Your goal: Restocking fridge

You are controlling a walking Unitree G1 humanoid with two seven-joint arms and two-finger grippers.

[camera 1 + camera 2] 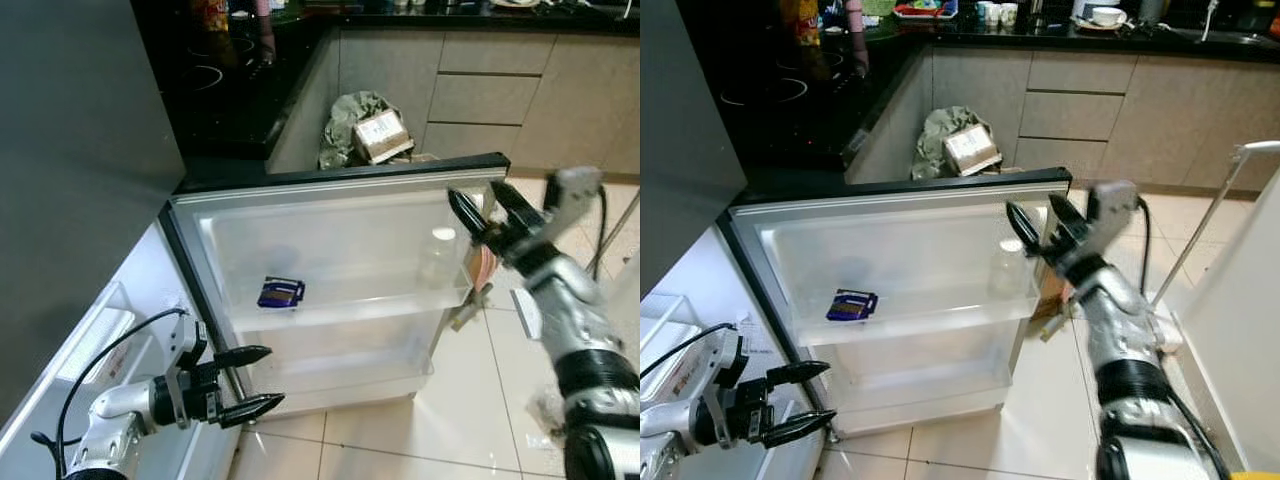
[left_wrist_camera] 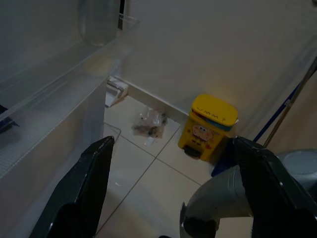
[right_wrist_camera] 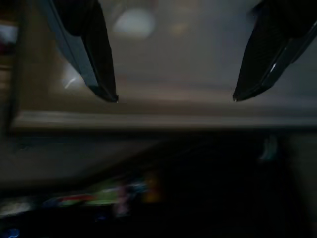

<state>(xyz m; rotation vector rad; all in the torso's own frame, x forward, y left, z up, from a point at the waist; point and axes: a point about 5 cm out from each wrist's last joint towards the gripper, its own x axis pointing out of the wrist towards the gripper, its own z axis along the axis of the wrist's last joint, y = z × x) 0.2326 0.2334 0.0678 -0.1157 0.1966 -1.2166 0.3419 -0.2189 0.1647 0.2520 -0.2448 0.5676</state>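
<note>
Fridge door [image 1: 340, 200] swung wide, shelves nearly bare, one blue packet [image 1: 281, 292] on the upper rack. Right gripper [image 1: 492, 214] raised at the door's top corner, fingers spread, empty. Left gripper [image 1: 246, 383] low by the hinge edge, fingers apart. Probably between items; next, fetching stock.

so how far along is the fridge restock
Done: the fridge door stands open, and one blue packet lies on its upper shelf. In hand: nothing; the right gripper is open at the door's top outer corner, and the left gripper hangs open low by the hinge side. Left: the lower door shelf holds nothing visible.
</note>
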